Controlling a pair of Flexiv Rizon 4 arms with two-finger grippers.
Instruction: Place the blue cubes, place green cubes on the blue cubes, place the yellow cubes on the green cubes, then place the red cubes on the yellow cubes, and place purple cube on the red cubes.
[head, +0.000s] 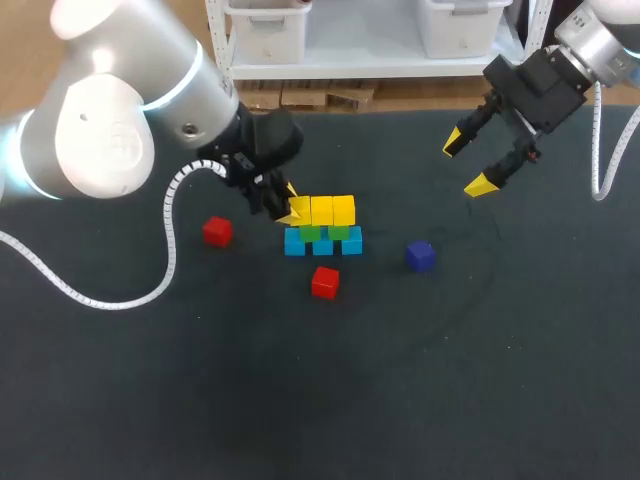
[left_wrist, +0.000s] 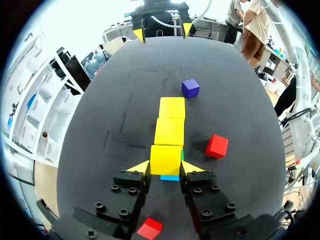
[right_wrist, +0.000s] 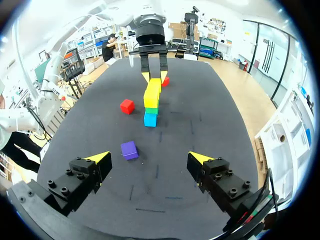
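In the middle of the table stands a stack: a row of blue cubes (head: 322, 244), green cubes (head: 324, 232) on them, and three yellow cubes (head: 332, 210) on top. My left gripper (head: 288, 206) is shut on the left-end yellow cube (left_wrist: 165, 159), a fingertip on each side of it. Loose on the table lie one red cube (head: 217, 231) left of the stack, a second red cube (head: 324, 282) in front of it, and a purple cube (head: 420, 256) to its right. Above the table's back right my right gripper (head: 468, 162) hangs open and empty.
The dark table (head: 480, 380) stretches wide in front of and to the right of the stack. My left arm's white cable (head: 168, 240) loops down to the table left of the red cube.
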